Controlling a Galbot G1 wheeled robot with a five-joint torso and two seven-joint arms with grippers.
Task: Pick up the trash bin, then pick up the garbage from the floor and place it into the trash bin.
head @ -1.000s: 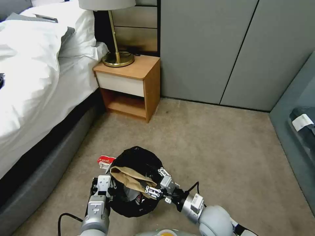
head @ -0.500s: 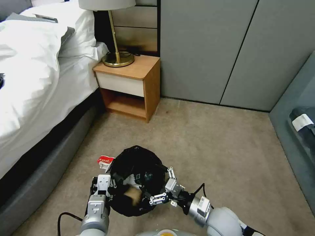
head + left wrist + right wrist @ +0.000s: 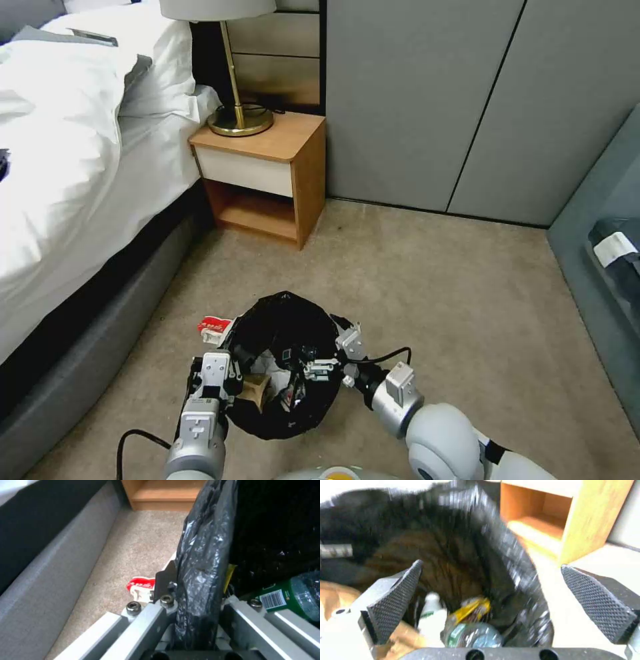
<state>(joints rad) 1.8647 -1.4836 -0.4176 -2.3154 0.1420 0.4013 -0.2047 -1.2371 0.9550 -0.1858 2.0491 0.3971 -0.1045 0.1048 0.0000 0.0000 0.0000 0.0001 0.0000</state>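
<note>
One piece of garbage, the red-white packet (image 3: 215, 327), is what the next move looks like it turns on: it lies on the carpet at lower left of the head frame, just beside the trash bin (image 3: 283, 363) on the side toward the bed (image 3: 80, 167), partly tucked behind the bin's rim. So from the right arm the packet is past the bin, up and to the left in that frame. I can't really read a long axis on it, it's a crumpled little thing. The bin itself sits low in the centre of the head frame, black liner over the rim, with stuff already inside: a brown-gold wrapper (image 3: 257, 388), some white tissue, and a plastic bottle (image 3: 293, 595) with a green label showing in the left wrist view. The left end effector (image 3: 212, 377) is clenched on the bin's rim, liner pinched between its fingers, and the packet (image 3: 141, 588) shows on the floor just beyond it in the left wrist view, so that arm is clearly nearer, but it's busy holding the bin. The right end effector (image 3: 333, 353) hangs at the opposite rim, fingers spread wide and carrying nothing, looking down into the bin. My guess is the free right arm would have to reach across or around the bin to get at the packet.
</note>
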